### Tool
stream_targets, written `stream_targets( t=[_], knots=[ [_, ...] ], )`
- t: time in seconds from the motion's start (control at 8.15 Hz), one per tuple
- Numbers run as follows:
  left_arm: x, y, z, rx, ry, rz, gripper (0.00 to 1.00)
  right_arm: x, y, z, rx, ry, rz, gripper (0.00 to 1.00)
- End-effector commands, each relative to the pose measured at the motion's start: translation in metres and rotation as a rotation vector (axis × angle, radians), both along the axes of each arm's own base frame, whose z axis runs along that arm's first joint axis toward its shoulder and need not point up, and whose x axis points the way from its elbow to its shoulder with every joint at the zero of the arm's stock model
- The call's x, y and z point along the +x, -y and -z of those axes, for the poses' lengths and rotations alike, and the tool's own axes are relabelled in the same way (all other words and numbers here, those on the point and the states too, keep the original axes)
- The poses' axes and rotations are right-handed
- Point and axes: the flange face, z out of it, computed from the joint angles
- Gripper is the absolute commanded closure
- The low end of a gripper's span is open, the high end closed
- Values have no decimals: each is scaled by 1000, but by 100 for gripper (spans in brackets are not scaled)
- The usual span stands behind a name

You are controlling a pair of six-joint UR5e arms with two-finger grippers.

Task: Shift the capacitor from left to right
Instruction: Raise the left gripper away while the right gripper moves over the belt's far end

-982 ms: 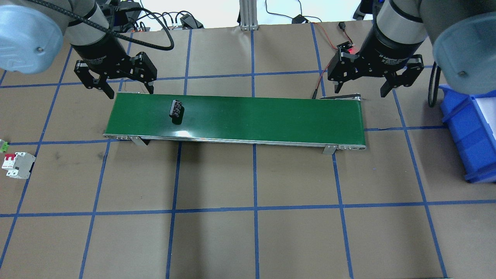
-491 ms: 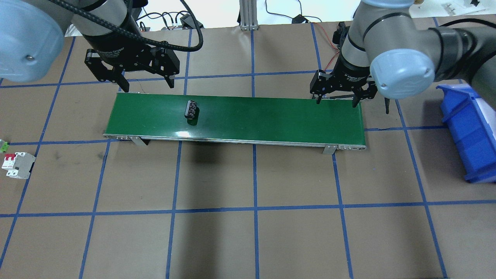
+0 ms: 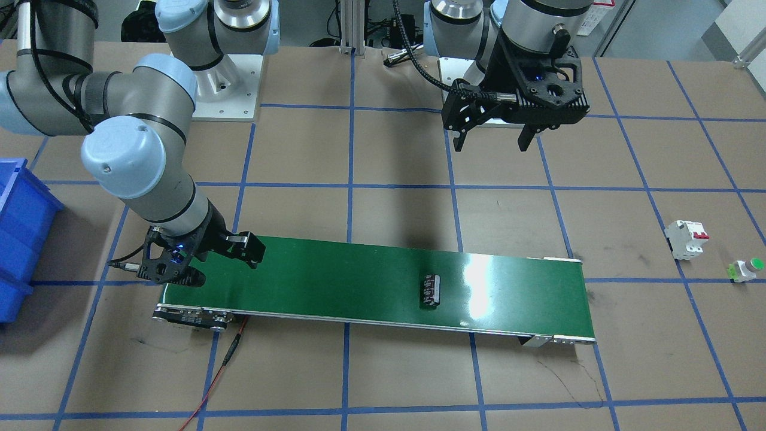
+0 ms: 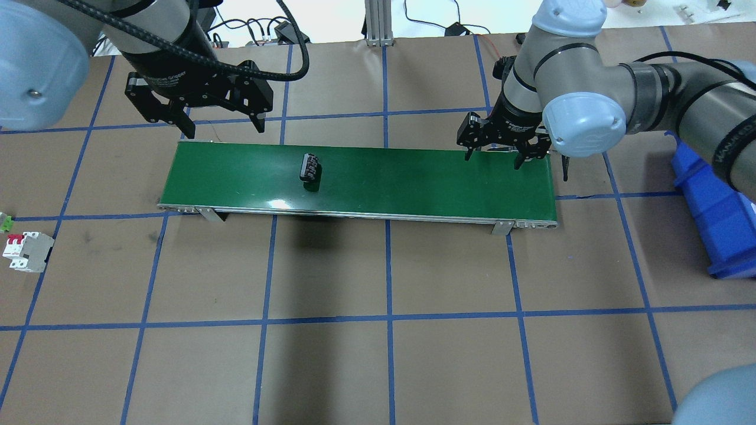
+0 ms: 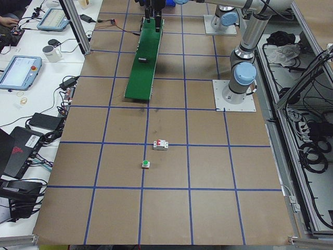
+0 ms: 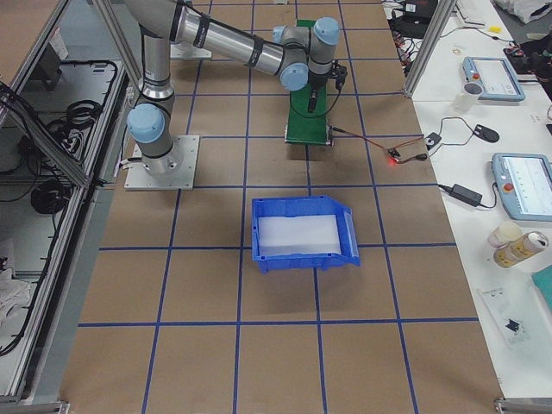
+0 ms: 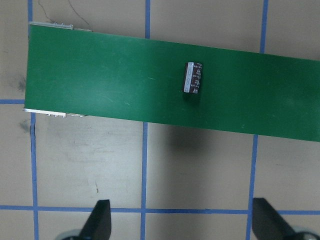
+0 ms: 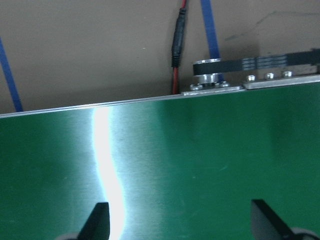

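In the overhead view the belt [image 4: 413,183] lies on the bench [image 4: 378,354] across the upper middle of the frame, running from left to right. The capacitor [image 4: 309,168] lies on the belt, left of its middle and crosswise to its length. The left gripper [image 4: 225,130] hangs in the upper left, just above the belt's upper edge near its left end. The right gripper [image 4: 492,160] hangs over the belt's upper edge near its right end. The bin [image 4: 709,206] sits at the frame's right edge, apart from the belt's right end. At the left edge, lower than the belt, lies the breaker [image 4: 25,252], with the button [image 4: 5,223] just above it
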Motion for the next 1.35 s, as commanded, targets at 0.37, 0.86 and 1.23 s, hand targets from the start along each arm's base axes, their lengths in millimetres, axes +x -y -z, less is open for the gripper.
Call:
stream_targets(
  t=[0.37, 0.86, 1.23],
  knots=[
    [-1, -13, -10, -19, -7, 2, 0, 8, 15, 46, 24, 180, -156, 0],
    [0, -13, -10, -19, -7, 0, 0, 2, 15, 50, 31, 118, -161, 0],
    [-1, -13, -9, -18, -7, 2, 0, 2, 16, 51, 31, 118, -161, 0]
  ],
)
